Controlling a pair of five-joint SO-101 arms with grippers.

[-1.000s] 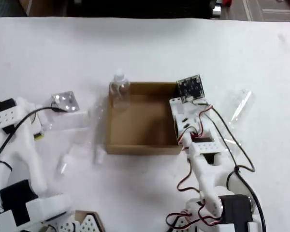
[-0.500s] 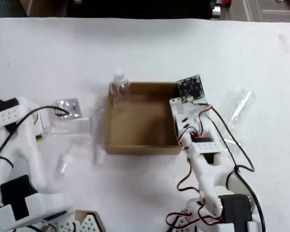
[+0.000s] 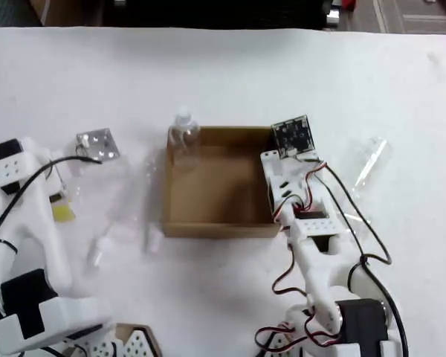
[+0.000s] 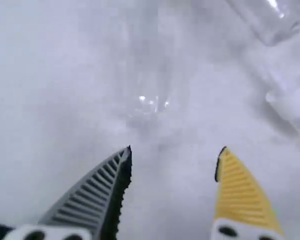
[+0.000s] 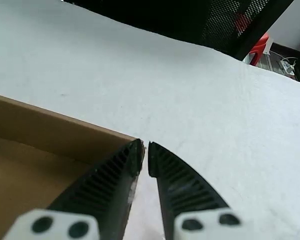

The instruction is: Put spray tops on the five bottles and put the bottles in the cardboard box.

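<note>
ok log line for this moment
left gripper open over clear bottle | right gripper shut at cardboard box corner | upright bottle at box's far-left corner

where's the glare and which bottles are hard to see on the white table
Left wrist view: small glints on the clear bottle, its body fading into the white table. High view: a bright streak on the bottle right of the cardboard box; the bottles left of it are faint. Right wrist view: no glare.

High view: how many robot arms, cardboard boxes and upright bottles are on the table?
robot arms: 2, the left arm and the right arm
cardboard box: 1
upright bottle: 1
total: 4
</note>
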